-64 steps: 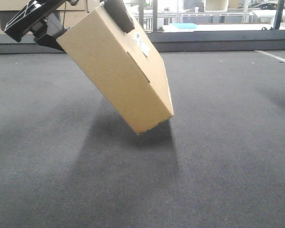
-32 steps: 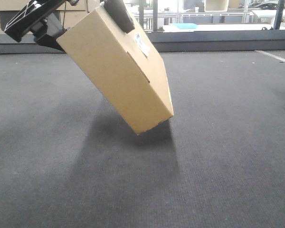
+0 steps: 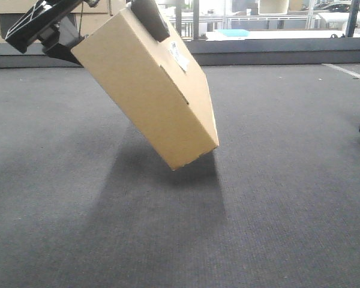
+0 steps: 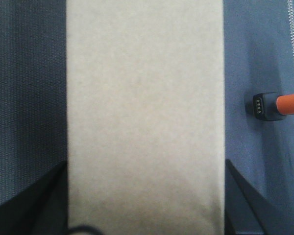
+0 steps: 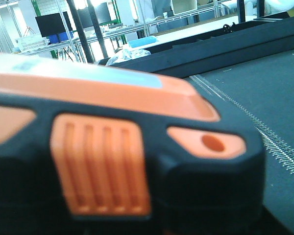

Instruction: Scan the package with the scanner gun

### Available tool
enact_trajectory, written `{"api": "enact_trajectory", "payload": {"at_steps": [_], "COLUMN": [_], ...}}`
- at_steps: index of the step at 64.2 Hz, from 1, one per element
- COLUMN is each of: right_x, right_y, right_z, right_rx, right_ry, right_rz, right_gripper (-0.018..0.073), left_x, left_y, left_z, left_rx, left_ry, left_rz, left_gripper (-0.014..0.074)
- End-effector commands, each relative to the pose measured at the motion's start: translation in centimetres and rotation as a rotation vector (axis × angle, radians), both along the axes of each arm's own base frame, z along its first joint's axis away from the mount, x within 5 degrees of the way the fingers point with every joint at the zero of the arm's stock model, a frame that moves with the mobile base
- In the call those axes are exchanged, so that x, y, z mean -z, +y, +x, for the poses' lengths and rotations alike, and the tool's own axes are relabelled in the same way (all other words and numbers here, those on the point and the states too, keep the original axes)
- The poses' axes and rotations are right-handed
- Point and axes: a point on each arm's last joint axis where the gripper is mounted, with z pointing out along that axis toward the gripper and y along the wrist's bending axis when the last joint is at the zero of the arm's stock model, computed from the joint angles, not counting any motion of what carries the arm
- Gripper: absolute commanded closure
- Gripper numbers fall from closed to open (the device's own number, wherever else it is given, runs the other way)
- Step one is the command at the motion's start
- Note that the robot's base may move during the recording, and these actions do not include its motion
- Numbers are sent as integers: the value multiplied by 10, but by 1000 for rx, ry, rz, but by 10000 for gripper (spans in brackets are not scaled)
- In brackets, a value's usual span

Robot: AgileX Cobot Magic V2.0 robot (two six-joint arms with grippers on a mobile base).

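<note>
Dark grey carpet (image 3: 276, 228), metal racks (image 5: 118, 30) behind, left jaws clenched on tilted package (image 3: 150, 90), right jaws unseen, cannot tell.

- Left arm (image 3: 33, 21): comes in at the top-left corner of the front view, held high and angled downward.
- Left gripper (image 3: 111, 37): clamped on the upper end of the tilted package (image 3: 150, 96). One of the fingers (image 3: 151, 18) lies over the top face.
- Left wrist view: dark jaws flank the package on both sides.
- Right gripper: not visible.

Scanner gun (image 4: 274, 105) right of package (image 3: 150, 90), apart.
</note>
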Motion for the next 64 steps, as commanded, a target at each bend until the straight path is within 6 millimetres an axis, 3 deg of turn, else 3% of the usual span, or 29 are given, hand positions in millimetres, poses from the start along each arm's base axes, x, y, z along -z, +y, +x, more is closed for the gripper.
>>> {"api": "enact_trajectory", "payload": {"at_steps": [1,38,54,64], "right_x": [-11,-11,-9,-9], "right_y": [0,0,0,0], "right_z": [2,2,2,2], "right_rx": [-3,-4,-5,-5], "right_ry": [-91,-86,-62,-66], "right_rz": [-22,-20,-14,-15], "right_gripper": [724,723,418,380], "left_x": [-3,-3,-3,-3], "left_y": [-1,-1,-1,-1], "left_z": [-1,-1,-1,-1], "left_rx": [2,2,2,2], "left_ry": [-17,-17,-17,-17], "left_rz": [-10,-10,-10,-10], "left_gripper": [708,708,708,708]}}
